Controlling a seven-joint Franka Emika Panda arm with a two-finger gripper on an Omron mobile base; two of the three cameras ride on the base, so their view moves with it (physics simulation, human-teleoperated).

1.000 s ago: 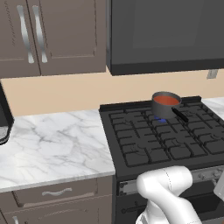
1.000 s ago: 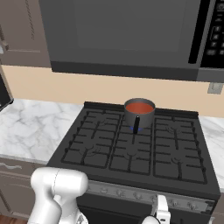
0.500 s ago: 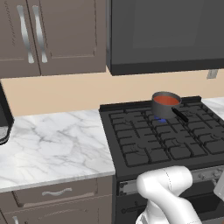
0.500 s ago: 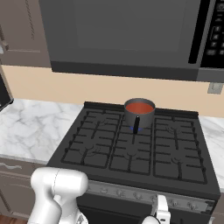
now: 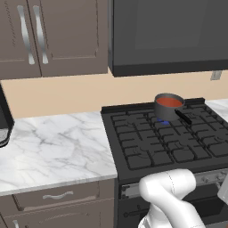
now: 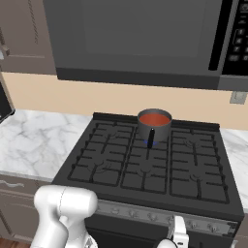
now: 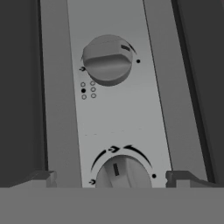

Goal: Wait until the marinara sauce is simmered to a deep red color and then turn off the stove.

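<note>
The marinara sauce [image 6: 155, 117] sits orange-red in a saucepan [image 5: 168, 109] on the stove [image 6: 150, 164]'s rear middle burner — handle aimed toward the front — while the end effector [image 7: 112, 179], fingers wide apart, faces the knob strip [image 7: 118, 113].

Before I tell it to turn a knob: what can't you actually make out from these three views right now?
- Lower knob, hand view: its bottom half is hidden by the gripper's own grey body.
- Which burner either knob feeds: the dot diagram beside the upper knob is too small to read surely.
- Flame under the saucepan: just a blue glint, pan hides the rest.
- Gripper fingers: barely their tips show, standing wide either side of the lower knob.
</note>
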